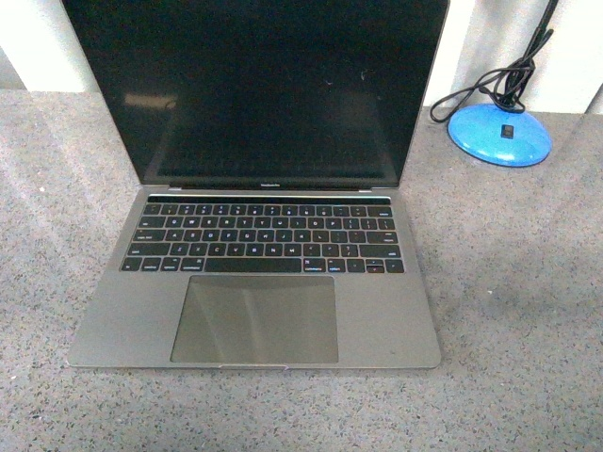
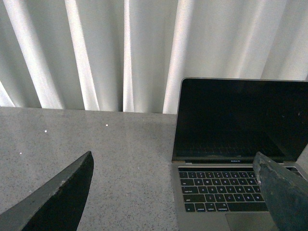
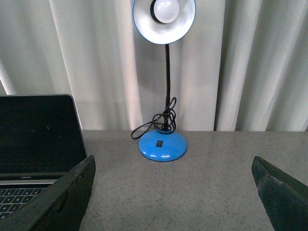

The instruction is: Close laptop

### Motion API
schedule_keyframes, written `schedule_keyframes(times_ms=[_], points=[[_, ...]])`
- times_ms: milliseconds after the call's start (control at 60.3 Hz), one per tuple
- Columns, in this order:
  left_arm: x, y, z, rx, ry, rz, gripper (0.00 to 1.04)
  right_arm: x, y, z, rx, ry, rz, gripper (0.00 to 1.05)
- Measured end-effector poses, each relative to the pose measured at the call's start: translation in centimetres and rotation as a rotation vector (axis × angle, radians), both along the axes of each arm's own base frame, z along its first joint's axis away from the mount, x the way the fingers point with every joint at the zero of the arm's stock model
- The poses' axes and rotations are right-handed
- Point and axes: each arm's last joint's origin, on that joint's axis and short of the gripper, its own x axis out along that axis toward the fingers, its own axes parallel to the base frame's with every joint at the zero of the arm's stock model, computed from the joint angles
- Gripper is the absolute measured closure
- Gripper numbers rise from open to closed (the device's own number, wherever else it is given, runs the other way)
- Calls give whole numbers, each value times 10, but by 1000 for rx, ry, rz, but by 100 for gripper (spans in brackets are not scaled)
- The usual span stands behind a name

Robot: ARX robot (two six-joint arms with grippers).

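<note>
The grey laptop [image 1: 254,235] stands open in the middle of the speckled counter, its black screen upright and its keyboard and trackpad facing me. Neither arm shows in the front view. In the left wrist view the laptop [image 2: 240,159] lies past one finger, and my left gripper [image 2: 175,192] is open above bare counter beside the laptop's edge. In the right wrist view the laptop [image 3: 33,139] shows at the side; my right gripper [image 3: 173,192] is open over bare counter, holding nothing.
A blue desk lamp [image 3: 162,144] with a coiled black cord stands at the back right of the laptop, its base [image 1: 499,132] close to the wall. White curtains [image 2: 96,53] hang behind the counter [image 1: 518,311].
</note>
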Motion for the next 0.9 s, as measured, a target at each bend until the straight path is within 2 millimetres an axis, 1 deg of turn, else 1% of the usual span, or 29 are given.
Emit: schedule_keyframes(times_ms=[83,100,116,149,166,216,265,299,348,381,398,431,448,498,531,547,580,614,663,697,713,746,796,862,896], points=[[0,0,-1,-6,12,19,7,0,0,-1,6,19,-9,10],[1,0,-1,-18,29,40,7,1,0,-2,16,71,-25,10],[1,0,-3,-34,94,124,7,2,-1,-3,19,177,-47,10],[3,-1,-6,-40,183,249,7,5,-3,-6,17,324,-69,10],[4,-1,-8,-36,200,294,7,7,-6,-9,12,403,-83,10],[7,0,-10,-41,235,337,7,15,-11,-8,7,470,-100,10],[11,2,-7,-50,232,337,7,27,-14,-1,-12,473,-98,10],[18,5,0,-47,203,310,7,41,-16,11,-35,461,-70,10],[27,8,11,-42,162,267,7,54,-17,20,-56,453,-49,10],[34,11,18,-37,140,240,7,68,-18,29,-85,450,-33,10],[37,12,21,-35,132,233,7,71,-18,31,-88,451,-28,10],[48,17,32,-23,100,210,7,83,-17,36,-105,462,-10,10],[51,17,34,-22,95,194,7,90,-17,38,-118,471,-1,10],[66,23,45,-11,66,166,7,105,-15,41,-146,485,16,10],[77,25,51,-6,54,146,7,120,-12,45,-172,496,42,10],[80,25,52,-6,50,139,7,124,-10,46,-176,499,48,10],[95,27,57,-9,54,106,7,135,-6,50,-196,500,71,10],[105,27,60,-14,62,87,7,150,0,57,-221,497,100,10],[122,26,62,-23,82,65,7,165,7,64,-242,488,128,10],[131,25,63,-27,96,53,7,179,15,70,-264,473,152,10],[137,23,64,-27,102,44,7,182,17,72,-267,470,155,10],[144,20,65,-25,104,30,7,195,24,77,-284,457,166,10],[154,13,66,-10,92,9,7,208,34,82,-303,443,188,10],[163,2,67,-3,82,-40,7,221,43,85,-317,422,211,10],[166,-2,68,0,75,-53,8,228,49,85,-320,419,219,13]])
